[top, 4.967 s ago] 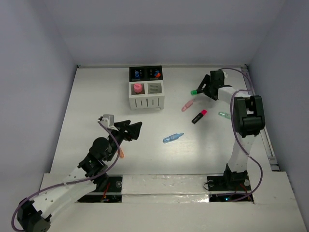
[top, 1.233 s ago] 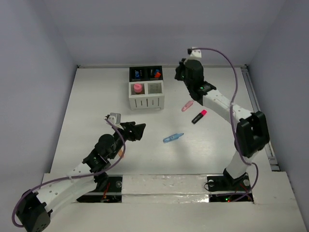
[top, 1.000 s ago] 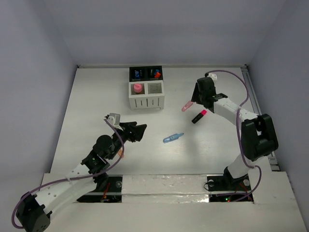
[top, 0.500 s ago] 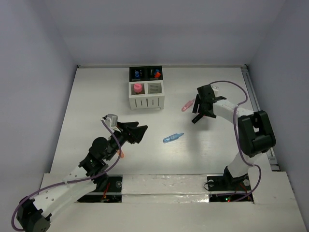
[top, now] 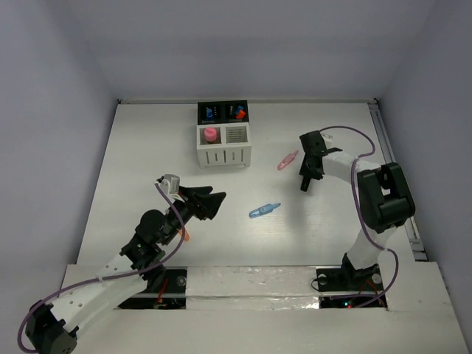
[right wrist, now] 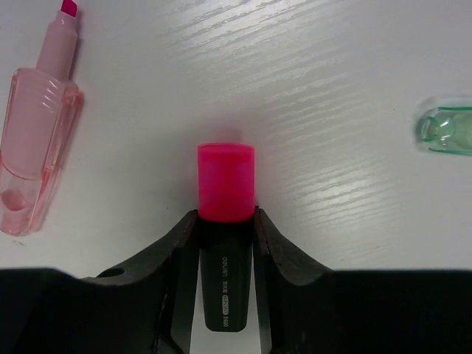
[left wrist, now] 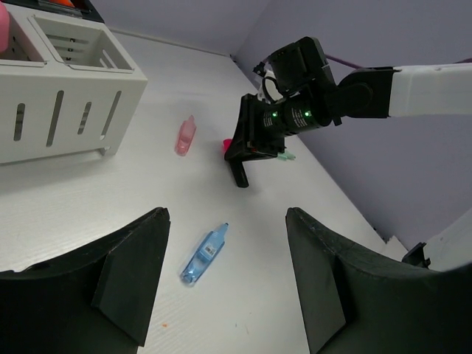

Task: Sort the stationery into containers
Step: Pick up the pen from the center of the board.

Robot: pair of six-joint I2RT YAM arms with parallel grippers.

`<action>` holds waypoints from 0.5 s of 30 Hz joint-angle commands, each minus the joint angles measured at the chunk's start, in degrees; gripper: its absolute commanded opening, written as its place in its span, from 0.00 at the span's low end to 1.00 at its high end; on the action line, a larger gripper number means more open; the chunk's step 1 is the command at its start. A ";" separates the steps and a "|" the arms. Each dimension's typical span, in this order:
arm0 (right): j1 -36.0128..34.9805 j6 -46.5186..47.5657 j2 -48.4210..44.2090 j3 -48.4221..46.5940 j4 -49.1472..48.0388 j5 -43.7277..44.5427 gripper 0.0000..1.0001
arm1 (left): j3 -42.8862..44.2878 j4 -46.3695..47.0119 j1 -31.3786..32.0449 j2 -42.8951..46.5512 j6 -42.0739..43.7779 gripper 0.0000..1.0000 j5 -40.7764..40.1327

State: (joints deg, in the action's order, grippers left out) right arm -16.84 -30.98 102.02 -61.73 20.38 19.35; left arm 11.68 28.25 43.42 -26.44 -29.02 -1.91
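Surface (top: pixel 147 147) white, smooth; containers (top: pixel 223 156) at rear, well apart from right hand. Left hand (top: pixel 210 203) spread, empty, over near-left surface. Right hand (top: pixel 306 179) pinching highlighter (right wrist: pixel 226 221) on black barrel, pink cap poking forward; highlighter on surface, near pink pen (right wrist: pixel 37 147). Judged light, rigid, slick plastic; barrel sides best hold, not cap; may swivel.

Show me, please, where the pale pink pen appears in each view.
Top external: pale pink pen right of centre.
Left wrist: pen upper centre-left.
Right wrist: pen at left edge.
Shared landmark: right gripper on the pink-capped highlighter, beside the pen.
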 commanded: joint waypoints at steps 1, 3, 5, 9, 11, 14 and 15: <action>0.32 1.01 -5.15 0.83 -2.36 3.49 0.05 | -0.61 3.39 0.26 1.21 -0.08 0.61 -0.28; 0.32 3.38 -10.31 0.91 -4.46 2.97 0.03 | -0.43 2.95 0.26 1.21 0.01 0.61 -0.72; -0.90 6.70 -13.67 0.39 -7.10 0.61 0.02 | 0.09 2.08 0.26 1.04 0.89 0.61 -2.04; -5.30 9.62 -16.59 -4.61 -14.65 -3.71 0.02 | 0.36 -1.17 0.26 3.31 2.29 0.61 -6.87; -7.67 11.72 -14.06 -8.73 -22.20 -3.89 0.03 | 0.10 -2.32 0.26 4.72 2.91 0.61 -9.85; -11.71 14.62 -6.96 -13.83 -31.34 -3.97 0.04 | 0.09 -3.29 0.26 4.47 3.79 0.61 -13.20; -12.51 15.50 -4.83 -17.24 -33.54 -3.97 0.04 | 0.18 -3.55 0.26 4.12 4.05 0.61 -13.90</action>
State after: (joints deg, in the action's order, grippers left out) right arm -26.41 -20.49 90.94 -72.79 0.69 16.88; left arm 11.68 24.60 43.42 -22.24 -26.94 -11.20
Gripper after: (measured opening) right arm 0.358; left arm 0.610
